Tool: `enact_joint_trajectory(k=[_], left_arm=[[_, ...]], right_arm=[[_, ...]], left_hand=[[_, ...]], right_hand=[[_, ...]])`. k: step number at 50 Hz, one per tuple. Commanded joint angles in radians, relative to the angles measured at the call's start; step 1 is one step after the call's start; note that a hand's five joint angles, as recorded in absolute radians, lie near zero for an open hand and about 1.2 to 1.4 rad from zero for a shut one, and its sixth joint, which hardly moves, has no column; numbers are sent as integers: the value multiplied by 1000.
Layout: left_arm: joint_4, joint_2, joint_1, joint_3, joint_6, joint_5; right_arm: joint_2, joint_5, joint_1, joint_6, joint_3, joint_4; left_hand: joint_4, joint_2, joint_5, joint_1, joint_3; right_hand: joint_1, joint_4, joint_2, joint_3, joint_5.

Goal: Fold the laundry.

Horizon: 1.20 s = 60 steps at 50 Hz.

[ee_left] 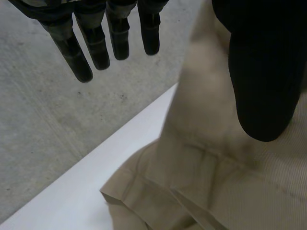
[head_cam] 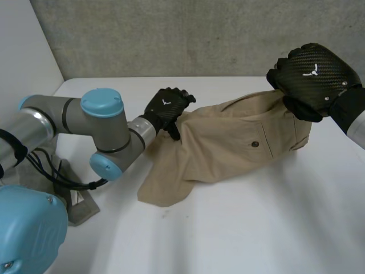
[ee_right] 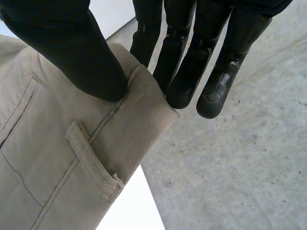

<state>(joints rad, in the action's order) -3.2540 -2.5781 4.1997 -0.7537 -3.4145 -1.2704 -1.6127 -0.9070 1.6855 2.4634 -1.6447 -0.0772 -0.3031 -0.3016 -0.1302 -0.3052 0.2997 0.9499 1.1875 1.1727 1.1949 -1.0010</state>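
Note:
Beige trousers (head_cam: pixel 228 148) lie bunched across the middle of the white table (head_cam: pixel 256 228), back pocket and button facing up. My right hand (head_cam: pixel 313 71) holds their waistband end up off the table at the right. In the right wrist view the thumb (ee_right: pixel 72 48) and fingers (ee_right: pixel 192 62) pinch the waistband (ee_right: pixel 139 120) beside a belt loop (ee_right: pixel 91 158). My left hand (head_cam: pixel 165 108) hovers at the cloth's far left edge. Its fingers (ee_left: pixel 96 43) are straight and off the cloth, and its thumb (ee_left: pixel 261 72) is over the fabric (ee_left: pixel 216 182) without gripping it.
A grey concrete wall (head_cam: pixel 199 34) rises just behind the table's far edge. My left arm (head_cam: pixel 102 131) reaches across the table's left side, over a grey folded piece (head_cam: pixel 74 200) near the left edge. A trouser leg flap (head_cam: pixel 162 191) lies flat towards the front.

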Motion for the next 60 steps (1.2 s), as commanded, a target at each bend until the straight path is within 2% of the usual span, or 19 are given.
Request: enact_joint_trajectory(k=[1, 2, 5, 6, 7, 9, 14, 18, 21, 30, 37, 47, 48, 49, 51, 55, 57, 59, 60], left_arm=[[7, -28, -4, 13, -2, 19], [8, -30, -4, 16, -2, 20], [8, -47, -6, 31, -8, 17], [8, -56, -6, 46, -9, 2], [8, -60, -4, 56, -11, -9], [7, -62, -3, 66, -17, -44], [-9, -42, 8, 82, -110, -216], [-52, 5, 8, 73, -205, -260], [-87, 18, 3, 70, -241, -265], [-208, -13, -7, 92, -304, -270], [-225, -105, -12, 160, -365, -270], [-283, -218, -20, 231, -431, -265], [-289, -226, -20, 232, -434, -265], [-305, -240, -21, 240, -443, -267], [-317, -249, -27, 241, -456, -265], [-328, -258, -40, 238, -482, -261], [-328, -255, -44, 232, -485, -262], [-329, -252, -49, 232, -485, -267], [-329, -249, -50, 232, -485, -268]], right_arm=[[-36, 14, -20, 0, -21, -9], [-41, 14, -20, 0, -21, -9], [-44, 14, -21, 0, -21, -9], [-44, 14, -21, 0, -21, -9], [-44, 14, -23, -1, -21, -9], [-42, 14, -23, -3, -18, -9], [52, -1, -56, -4, 15, -10], [198, -12, -67, -1, 98, 0], [273, -38, -61, -3, 163, 7], [620, -219, -23, 0, 517, 80], [830, -283, 6, 38, 718, 102], [1004, -309, 49, 81, 852, 86], [1016, -323, 49, 81, 861, 83], [1043, -367, 53, 81, 884, 74], [1065, -423, 57, 78, 902, 62], [1079, -532, 80, 81, 914, 28], [1073, -569, 88, 81, 914, 20], [1061, -590, 91, 83, 913, 23], [1042, -599, 94, 84, 902, 30]], left_hand=[[-136, -138, -134, -134, 140], [-165, -167, -164, -163, 169], [-473, -474, -471, -471, 476], [-805, -807, -804, -803, 809], [-974, -976, -973, -972, 978], [-1093, -1094, -1091, -1091, 1096], [-1093, -1095, -1091, -1091, 1097], [-1093, -1095, -1091, -1091, 1097], [-1093, -1095, -1091, -1091, 1097], [-1093, -1095, -1091, -1091, 1097], [-1093, -1095, -1091, -1091, 1097], [-1093, -1095, -1091, -1091, 1097], [-1032, -1034, -1031, -1030, 1036], [-750, -751, -748, -748, 753], [-423, -424, -421, -421, 426], [-79, -80, -77, -77, 82], [129, 127, 130, 131, -125], [129, 127, 130, 131, -125], [129, 127, 130, 131, -125]], right_hand=[[446, 209, 224, 201, -221], [446, 209, 224, 201, -221], [446, 209, 224, 201, -221], [446, 209, 224, 201, -221], [446, 209, 224, 201, -221], [446, 209, 224, 201, -221], [446, 209, 224, 201, -221], [446, 209, 224, 201, -221], [446, 209, 224, 201, -221], [446, 209, 224, 201, -221], [446, 209, 224, 201, -221], [446, 209, 224, 201, -221], [446, 209, 224, 201, -221], [446, 209, 224, 201, -221], [446, 209, 224, 201, -221], [410, 172, 187, 165, -184], [-53, -290, -276, -298, 278], [-367, -605, -590, -612, 593], [-735, -973, -958, -980, 961]])
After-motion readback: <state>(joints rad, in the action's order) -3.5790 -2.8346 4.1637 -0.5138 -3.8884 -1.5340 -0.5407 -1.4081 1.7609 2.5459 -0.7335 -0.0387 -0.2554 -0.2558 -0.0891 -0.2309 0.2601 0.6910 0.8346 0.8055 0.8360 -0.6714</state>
